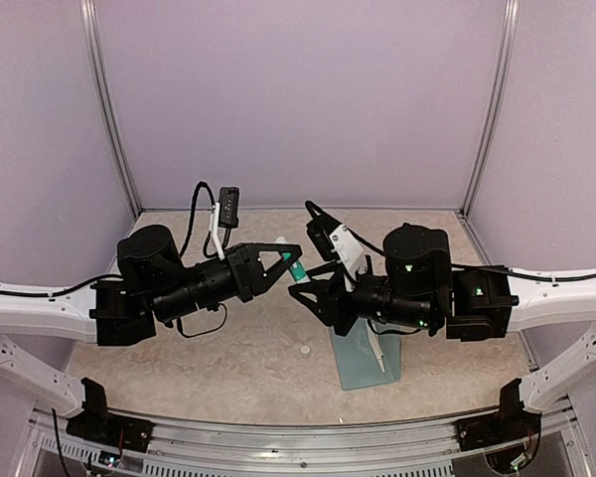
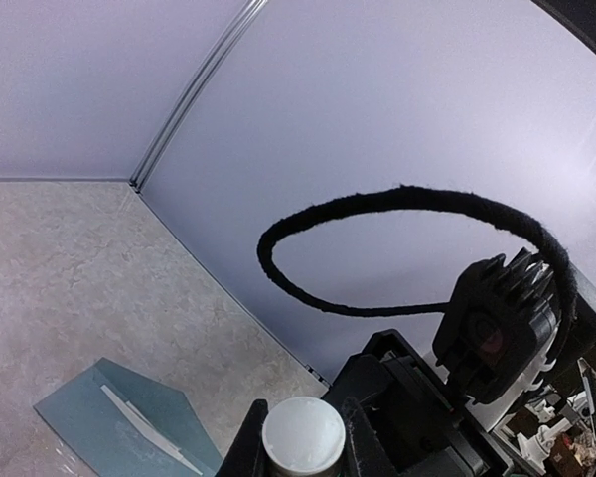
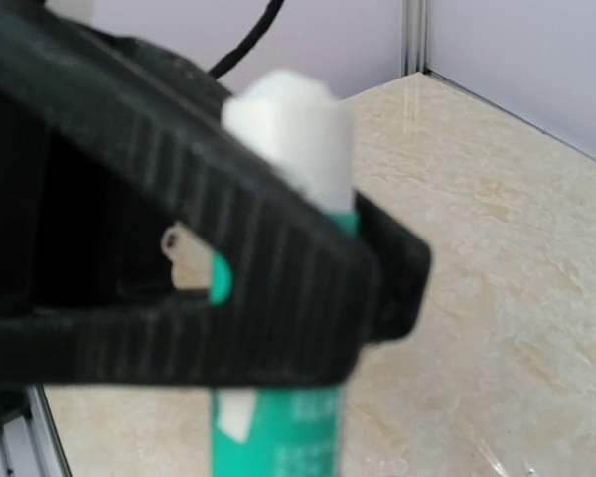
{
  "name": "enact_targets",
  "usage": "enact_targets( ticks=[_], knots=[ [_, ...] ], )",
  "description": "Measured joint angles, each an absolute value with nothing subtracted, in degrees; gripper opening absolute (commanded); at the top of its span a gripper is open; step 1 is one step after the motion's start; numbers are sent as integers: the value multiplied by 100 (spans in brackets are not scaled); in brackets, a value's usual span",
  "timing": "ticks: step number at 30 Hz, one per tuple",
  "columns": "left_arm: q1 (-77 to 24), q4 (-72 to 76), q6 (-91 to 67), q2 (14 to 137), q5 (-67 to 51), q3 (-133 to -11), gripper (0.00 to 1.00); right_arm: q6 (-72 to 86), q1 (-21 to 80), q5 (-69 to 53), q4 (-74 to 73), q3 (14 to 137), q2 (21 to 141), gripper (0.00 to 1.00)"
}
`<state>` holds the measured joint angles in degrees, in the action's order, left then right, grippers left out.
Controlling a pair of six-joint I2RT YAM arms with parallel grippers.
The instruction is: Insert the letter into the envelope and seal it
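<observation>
Flat on the tabletop (image 1: 228, 373), flap open: teal envelope (image 1: 356, 370), with the letter (image 1: 381, 356) tucked inside, pale edge showing at the mouth. Left gripper (image 1: 294, 260) clenched on a glue stick (image 3: 278, 437); right gripper (image 1: 313, 295) just beside, partly open. Nearby, small white cap (image 1: 305, 351).

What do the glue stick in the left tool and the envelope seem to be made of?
The glue stick looks like smooth plastic: a green printed tube with a white matte top. The envelope looks like matte teal paper, probably thin: it lies flat with crisp straight edges.
</observation>
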<state>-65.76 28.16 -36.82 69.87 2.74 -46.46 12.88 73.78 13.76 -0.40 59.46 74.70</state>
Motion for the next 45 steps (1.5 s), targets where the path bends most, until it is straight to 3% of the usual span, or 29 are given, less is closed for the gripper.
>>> enact_targets(
  ticks=[2,8,13,18,34,35,40,42,45],
  knots=[
    [-6576,2797,-3680,6995,257,-4646,6,1288,7378,1378,-67,5946,7470,31],
    [-6567,2749,-3667,7037,237,-4703,6,1293,7402,1378,-69,5946,7467,8],
    [-6563,2751,-3577,7037,180,-4709,6,1317,7402,1302,-69,5946,7450,1],
    [-6558,2875,-3249,6995,-213,-4707,6,1369,7343,733,62,5804,7253,0],
    [-6606,4082,-2587,6729,-2388,-4471,5,2652,6796,-3435,2108,5273,7207,0],
    [-6626,4128,-2578,6735,-2453,-4464,5,2744,6796,-3583,2244,5238,7227,4],
    [-6740,4309,-2545,6761,-2362,-4412,4,3089,6794,-3739,2709,5096,7242,59],
    [-6794,4383,-2532,6761,-2115,-4296,5,3199,6796,-3634,3015,5035,7242,69],
    [-6875,4571,-2517,6766,-1702,-4088,6,3400,6796,-3435,3492,4873,7240,75]
  ],
)
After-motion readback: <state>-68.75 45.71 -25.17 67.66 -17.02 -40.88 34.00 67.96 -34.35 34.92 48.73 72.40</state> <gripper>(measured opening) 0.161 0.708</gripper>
